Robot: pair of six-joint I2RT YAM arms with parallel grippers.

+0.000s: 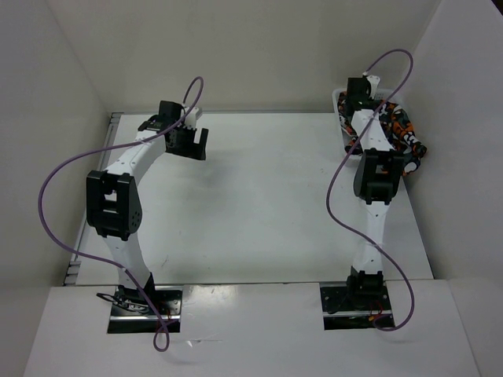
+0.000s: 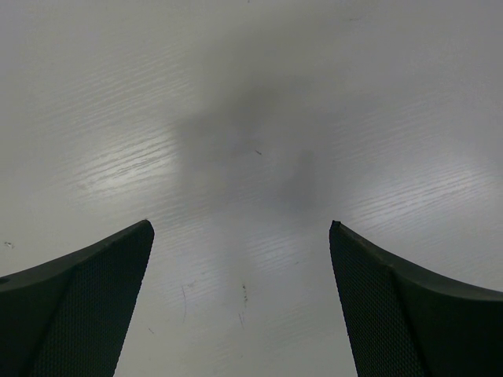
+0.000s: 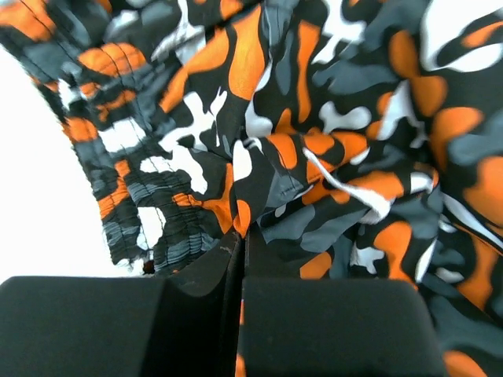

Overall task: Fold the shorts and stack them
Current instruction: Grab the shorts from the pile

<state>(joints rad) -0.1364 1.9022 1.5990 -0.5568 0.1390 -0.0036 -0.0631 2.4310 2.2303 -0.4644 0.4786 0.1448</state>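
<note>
Shorts sit crumpled at the far right corner of the table, heaped in a white basket pushed up against the right wall; orange, grey, white and black blotches spill over its right edge. Right arm stretched forward from its base, wrist directly over the heap, so its fingertips are hidden in the overhead view. From the wrist camera, the right gripper has both black fingers pressed flat against each other, tips buried in the fabric. A thin orange sliver shows in the seam between them, so a fold of the cloth looks pinched there, though how much is caught cannot be told. Gathered waistband with ribbed stitching runs down the left of that view; a white drawstring crosses the middle. Cloth unfolded, loose creases everywhere. Left arm bent over the far left part of the table, well apart from the basket. Left gripper hangs above bare white tabletop, jaws spread wide, nothing between them. Its dark textured fingers frame only the wood-grain surface and a soft grey shadow. Purple cable loops off each arm.
</note>
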